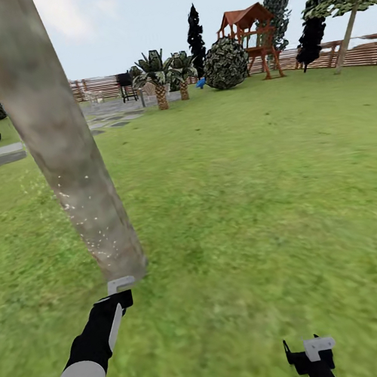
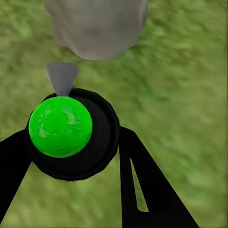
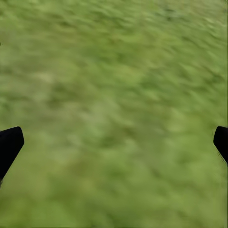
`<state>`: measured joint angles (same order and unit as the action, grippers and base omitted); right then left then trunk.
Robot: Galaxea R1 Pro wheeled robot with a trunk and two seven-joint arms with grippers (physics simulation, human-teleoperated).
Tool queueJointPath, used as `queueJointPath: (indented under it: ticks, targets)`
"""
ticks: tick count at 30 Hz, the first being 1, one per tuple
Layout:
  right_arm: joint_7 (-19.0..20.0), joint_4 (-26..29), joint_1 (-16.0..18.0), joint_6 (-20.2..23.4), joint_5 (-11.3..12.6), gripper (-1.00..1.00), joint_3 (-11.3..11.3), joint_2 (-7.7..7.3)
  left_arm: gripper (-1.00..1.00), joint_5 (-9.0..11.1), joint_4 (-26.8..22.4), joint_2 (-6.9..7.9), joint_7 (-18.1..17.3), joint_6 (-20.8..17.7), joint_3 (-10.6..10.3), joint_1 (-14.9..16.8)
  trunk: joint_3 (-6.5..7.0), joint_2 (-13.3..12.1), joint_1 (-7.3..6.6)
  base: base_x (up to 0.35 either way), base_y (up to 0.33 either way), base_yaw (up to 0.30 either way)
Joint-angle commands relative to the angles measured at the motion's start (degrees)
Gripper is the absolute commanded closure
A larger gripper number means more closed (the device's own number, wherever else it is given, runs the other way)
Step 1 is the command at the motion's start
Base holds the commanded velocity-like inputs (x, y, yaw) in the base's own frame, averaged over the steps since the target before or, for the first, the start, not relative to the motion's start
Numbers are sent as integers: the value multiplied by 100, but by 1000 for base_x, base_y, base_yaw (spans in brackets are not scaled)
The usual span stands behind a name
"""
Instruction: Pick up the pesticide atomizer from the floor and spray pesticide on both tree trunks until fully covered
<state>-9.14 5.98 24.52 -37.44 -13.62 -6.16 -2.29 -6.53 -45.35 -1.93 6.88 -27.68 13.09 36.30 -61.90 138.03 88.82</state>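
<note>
Item one, nearest: my right pincer (image 1: pixel 311 356), low over the grass (image 1: pixel 245 204), fingers spread wide with nothing between them; its wrist camera sees bare lawn between the two black tips. Item two: my left pincer (image 1: pixel 120 292), closed round the sprayer (image 2: pixel 71 135), a black round body with a bright green ball on top and a grey cone nozzle aimed at the foot of the tree trunk (image 1: pixel 55 142). I judge the sprayer light, rigid and smooth-sided, so it may twist in the grip; best held round the black body below the ball, leaving the nozzle clear. Item three: the trunk itself, thick, leaning, grey-brown, rising just beyond the left pincer; whitish specks of pesticide (image 1: pixel 80 210) dot its lower stretch, the upper part looks bare. Item four, far: two short palms (image 1: pixel 160 81), a round bush (image 1: pixel 225 63), a wooden play tower (image 1: pixel 249 37), a slatted fence (image 1: pixel 362 54), and a second leaning tree (image 1: pixel 344 38) at far right, unsprayed as far as I can tell.
</note>
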Motion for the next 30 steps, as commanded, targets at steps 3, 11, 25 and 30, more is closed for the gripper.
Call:
queueJointPath:
  ticks: [3,11,25,30]
  targets:
    - [0,-3,0,-1,0,-100,-2,0,100,-11,-3,0,-3,0,0,0,0,0,0,236,-197,275]
    - [0,-5,0,0,0,-100,1,0,100,-15,-1,0,-3,0,0,0,0,0,0,235,-198,276]
    - [0,-5,0,-2,0,-100,1,0,100,-1,0,-3,-3,0,0,0,0,0,0,42,-262,28]
    - [0,-7,0,-1,0,-100,1,0,100,3,0,0,-3,0,0,0,0,0,0,0,-273,217]
